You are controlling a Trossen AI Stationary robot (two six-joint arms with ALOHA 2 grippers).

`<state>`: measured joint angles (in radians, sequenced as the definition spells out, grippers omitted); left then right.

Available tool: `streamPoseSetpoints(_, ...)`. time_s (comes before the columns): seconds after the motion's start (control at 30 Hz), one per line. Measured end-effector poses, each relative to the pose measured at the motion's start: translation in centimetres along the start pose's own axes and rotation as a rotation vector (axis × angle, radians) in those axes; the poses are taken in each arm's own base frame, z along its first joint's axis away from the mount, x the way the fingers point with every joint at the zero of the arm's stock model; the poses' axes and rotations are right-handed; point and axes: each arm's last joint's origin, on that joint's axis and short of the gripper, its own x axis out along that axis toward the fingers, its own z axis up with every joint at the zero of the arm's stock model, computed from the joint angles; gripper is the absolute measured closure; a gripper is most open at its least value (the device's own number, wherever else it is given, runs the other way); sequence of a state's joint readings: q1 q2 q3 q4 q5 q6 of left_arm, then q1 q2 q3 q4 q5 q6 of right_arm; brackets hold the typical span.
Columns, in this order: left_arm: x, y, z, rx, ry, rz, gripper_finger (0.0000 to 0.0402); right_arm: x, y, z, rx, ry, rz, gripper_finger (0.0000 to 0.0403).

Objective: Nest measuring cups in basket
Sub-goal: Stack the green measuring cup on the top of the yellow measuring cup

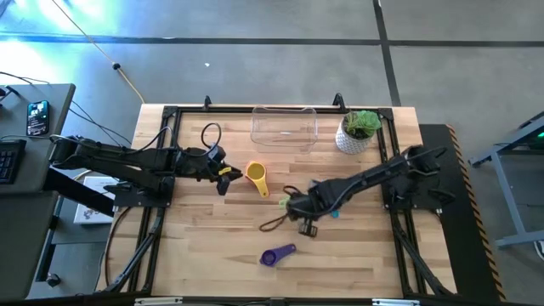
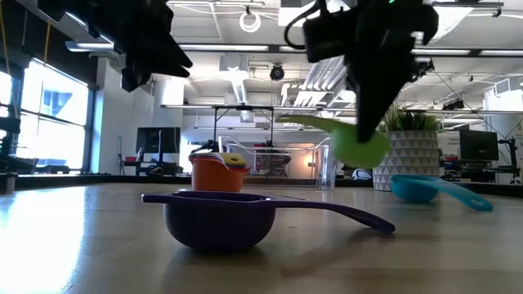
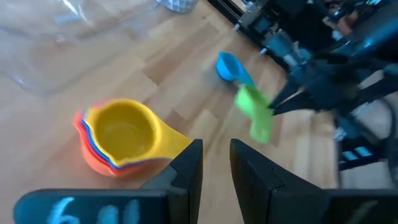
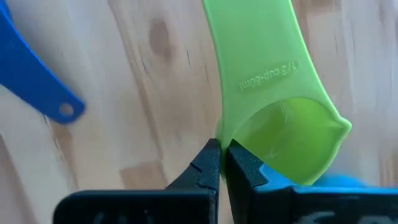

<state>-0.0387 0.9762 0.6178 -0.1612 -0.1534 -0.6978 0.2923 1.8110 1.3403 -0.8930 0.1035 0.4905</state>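
Note:
A nest of cups with yellow innermost and orange outermost [image 1: 256,177] [image 3: 121,134] [image 2: 217,171] stands on the table. My left gripper [image 1: 226,174] [image 3: 216,165] is in the air just left of it, fingers open by a narrow gap with nothing between them. My right gripper [image 1: 293,204] [image 4: 222,155] is mid-table, shut on the green cup [image 2: 358,145] [image 3: 254,112]. The teal cup [image 1: 334,212] [image 2: 429,189] lies under the right arm. The purple cup [image 1: 278,254] [image 2: 216,216] rests on its base nearer the table's near edge. The clear basket [image 1: 284,126] sits at the far edge. My right gripper pinches the green cup by the rim of its bowl [image 4: 229,134], at the side next to the handle's root. The fingers come from above. The cup is lifted clear of the table, hanging tilted below the fingers, its handle [image 4: 261,56] reaching away from them.
A white pot with a green plant [image 1: 357,132] stands right of the basket at the far edge. A dark cable loop [image 1: 274,223] hangs in the air by the right gripper. Bare wood lies on the near left part of the table.

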Motion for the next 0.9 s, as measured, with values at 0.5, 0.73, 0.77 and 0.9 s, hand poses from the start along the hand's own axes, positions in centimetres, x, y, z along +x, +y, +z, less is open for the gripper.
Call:
streamPoseSetpoints(0.5, 0.0, -0.1, -0.2, -0.110, 0.057, -0.046, 0.0330, 3.9, -0.7, 1.0, -0.275, 0.074, 0.013, 0.0399)
streamPoseSetpoints(0.73, 0.0, -0.1, -0.2, -0.109, 0.055, -0.043, 0.0330, 3.9, -1.2, 1.3, -0.248, 0.085, 0.069, 0.0395)
streamPoseSetpoints(0.77, 0.0, -0.1, -0.2, -0.109, 0.054, -0.043, 0.0330, 3.9, -1.3, 1.4, -0.236, 0.086, 0.072, 0.0395)
streamPoseSetpoints(0.9, 0.0, -0.1, -0.2, -0.109, 0.053, -0.041, 0.0330, 3.9, -1.4, 1.4, -0.222, 0.085, 0.065, 0.0390)
